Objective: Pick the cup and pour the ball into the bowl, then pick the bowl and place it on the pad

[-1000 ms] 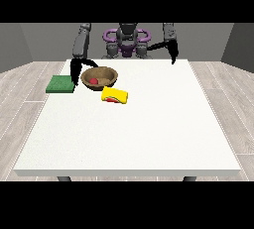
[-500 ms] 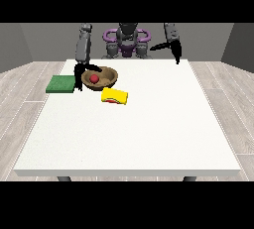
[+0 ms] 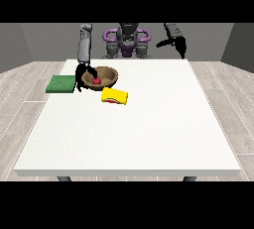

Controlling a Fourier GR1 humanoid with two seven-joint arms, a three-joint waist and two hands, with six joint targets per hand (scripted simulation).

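Bowl (image 3: 100, 77) unmoved; robot hand (image 3: 81, 76) at view's left lower, at rim.

table (image 3: 149, 134) – large, white, flat top, two dark legs showing under its near edge | floor (image 3: 223, 82) – pale grey wood-look planks on both sides | walls (image 3: 223, 39) – plain grey | light – even, soft

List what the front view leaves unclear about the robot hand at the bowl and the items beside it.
- Grip of the robot hand at the view's left on the bowl: too small to tell whether its fingers curl over the rim.
- Yellow cup: lying on its side; its inside is not visible.
- Bowl's base: hidden by its own wall, so whether it is lifted is unclear.
- Green pad: its right edge is covered by that hand.
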